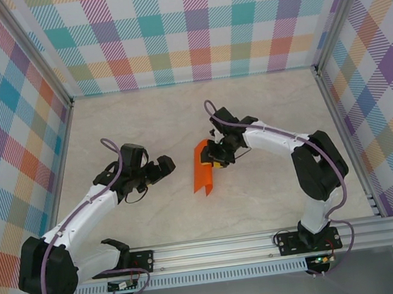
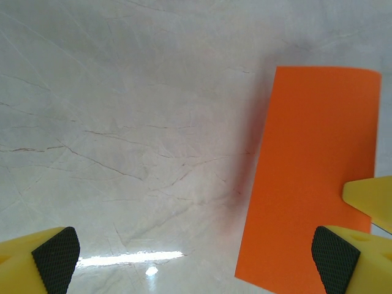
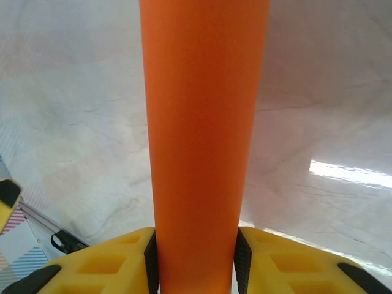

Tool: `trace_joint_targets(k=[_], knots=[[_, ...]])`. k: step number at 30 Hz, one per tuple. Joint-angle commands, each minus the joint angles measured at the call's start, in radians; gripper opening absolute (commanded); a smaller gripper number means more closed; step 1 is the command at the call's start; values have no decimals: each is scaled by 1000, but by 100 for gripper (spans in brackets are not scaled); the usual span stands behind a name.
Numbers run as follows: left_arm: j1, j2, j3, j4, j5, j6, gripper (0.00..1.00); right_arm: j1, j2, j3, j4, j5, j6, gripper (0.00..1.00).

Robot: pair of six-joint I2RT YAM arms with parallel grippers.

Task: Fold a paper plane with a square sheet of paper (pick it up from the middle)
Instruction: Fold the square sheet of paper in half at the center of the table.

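Around orange paper [image 1: 202,171], marble table [image 1: 144,121].

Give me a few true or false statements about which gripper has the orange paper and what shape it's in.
1. The right gripper is shut on the orange sheet of paper. True.
2. The left gripper is pinching the sheet as well. False: its jaws stand wide open and it is apart from the paper, to the left of it.
3. The sheet lies spread out flat as a full square. False: it is bent into a narrow band that runs up between the right gripper's fingers.
4. The table has a pale, marbled surface. True.
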Motion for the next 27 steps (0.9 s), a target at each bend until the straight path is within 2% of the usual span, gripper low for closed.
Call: trace_joint_targets(k=[1, 10, 21, 27], knots=[[-9, -12, 20, 4, 32, -9, 100, -24, -9, -57, 77, -58, 18, 38], [-40, 36, 19, 60, 58, -46, 100, -88, -16, -198, 153, -103, -6, 44], [-103, 149, 55, 112, 45, -60, 100, -136, -30, -211, 56, -42, -99, 64], [-139, 206, 99, 119, 41, -53, 100, -147, -36, -203, -29, 18, -148, 68]])
